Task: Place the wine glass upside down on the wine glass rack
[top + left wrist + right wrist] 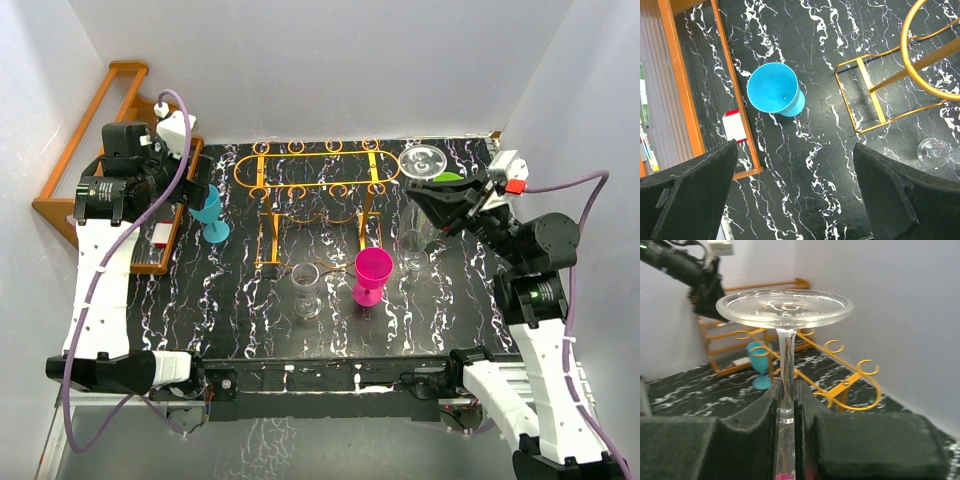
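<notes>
Above the black marbled surface [250, 330], the right pincer [788, 402] is clamped on the wine glass [784, 307] stem, foot up, near the right end of the rack [320, 186]. The left pincer [795, 192] is spread apart. If misaligned, the foot could knock a wire rail.

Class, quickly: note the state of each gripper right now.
Left gripper: open, holding nothing.
Right gripper: shut on the wine glass stem, foot upward.

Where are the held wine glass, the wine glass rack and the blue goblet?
wine glass [785, 307]: right wrist view, its upturned foot.
wine glass rack [930, 63]: left wrist view, slanting bar.
blue goblet [772, 87]: left wrist view, inside its bowl.
</notes>
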Robot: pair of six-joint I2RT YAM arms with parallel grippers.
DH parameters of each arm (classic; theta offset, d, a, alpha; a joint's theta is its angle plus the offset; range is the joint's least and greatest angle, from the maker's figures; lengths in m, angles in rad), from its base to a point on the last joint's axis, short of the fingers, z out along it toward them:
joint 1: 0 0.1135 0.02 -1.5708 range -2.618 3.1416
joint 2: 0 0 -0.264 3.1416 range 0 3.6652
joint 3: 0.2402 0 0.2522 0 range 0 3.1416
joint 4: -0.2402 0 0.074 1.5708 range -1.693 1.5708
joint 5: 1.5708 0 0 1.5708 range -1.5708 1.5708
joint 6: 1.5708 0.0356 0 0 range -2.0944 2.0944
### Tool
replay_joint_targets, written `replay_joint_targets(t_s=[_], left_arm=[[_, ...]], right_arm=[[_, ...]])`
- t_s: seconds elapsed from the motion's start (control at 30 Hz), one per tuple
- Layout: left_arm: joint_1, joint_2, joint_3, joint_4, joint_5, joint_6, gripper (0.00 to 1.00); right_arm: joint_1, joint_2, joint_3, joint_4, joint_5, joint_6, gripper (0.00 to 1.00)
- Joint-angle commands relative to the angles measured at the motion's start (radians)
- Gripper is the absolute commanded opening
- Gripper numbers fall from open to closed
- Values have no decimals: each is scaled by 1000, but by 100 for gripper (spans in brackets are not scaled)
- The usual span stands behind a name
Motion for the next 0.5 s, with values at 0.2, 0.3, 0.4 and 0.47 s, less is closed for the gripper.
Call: replay_joint_targets(t_s=[0.2,0.3,0.4,0.47], left_arm=[[10,-50,-36,11,15,-12,97],[12,-57,-46,23,3,-11,97],[17,-60,-56,39,2,-15,97],[22,-59,-56,44,5,-20,97]], right_arm=[[29,-28,-165,301,-147,463,8],[40,-25,-219,435,-150,443,8],[43,-28,-259,525,-140,347,8],[43,-17,-277,585,-151,280,8]])
